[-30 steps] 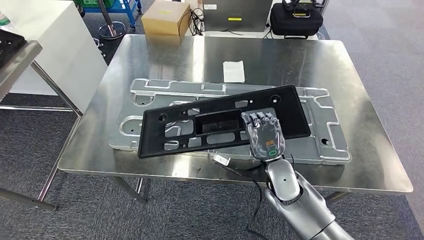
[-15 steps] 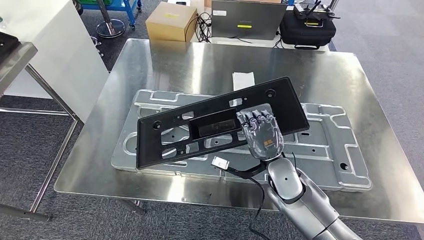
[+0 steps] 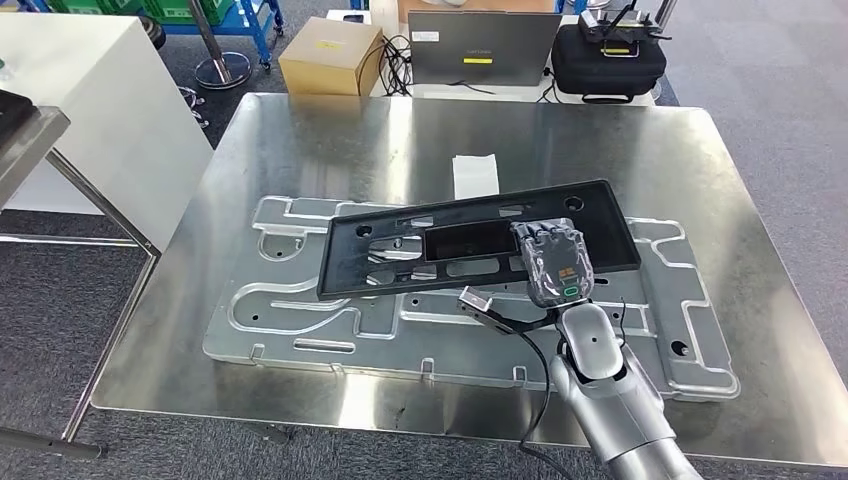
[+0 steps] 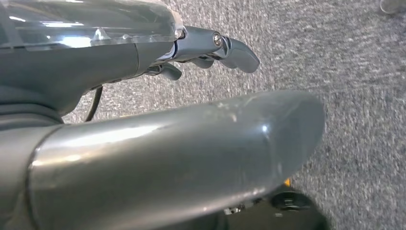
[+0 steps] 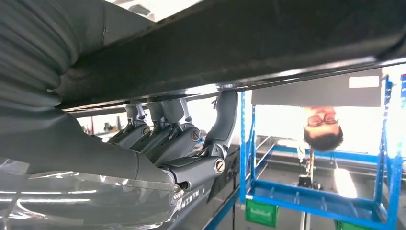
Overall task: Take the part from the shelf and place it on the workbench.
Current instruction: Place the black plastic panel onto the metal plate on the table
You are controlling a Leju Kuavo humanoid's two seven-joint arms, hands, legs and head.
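Part [image 3: 480,240], long black plastic frame w/ cutouts, is being held over the workbench [image 3: 330,130] by the right hand [image 3: 556,262], which is grasping its near edge toward the right end. In the right wrist view the fingers [image 5: 165,136] are curling under the black panel [image 5: 268,43], thumb side against it. Frame is sitting slightly tilted, left end lower, above a large stamped metal plate [image 3: 300,310] lying flat on the steel top; can't tell whether it's touching the plate. White paper slip [image 3: 474,174] is lying on the bench just beyond the frame. Left hand [image 4: 210,48] is hanging over grey carpet, fingers loosely apart, gripping nothing. Cardboard box [image 3: 332,55] & black case [image 3: 608,55] are sitting on a white table past the far edge. Person is sitting in front of blue racking [image 5: 316,191] in the right wrist view.
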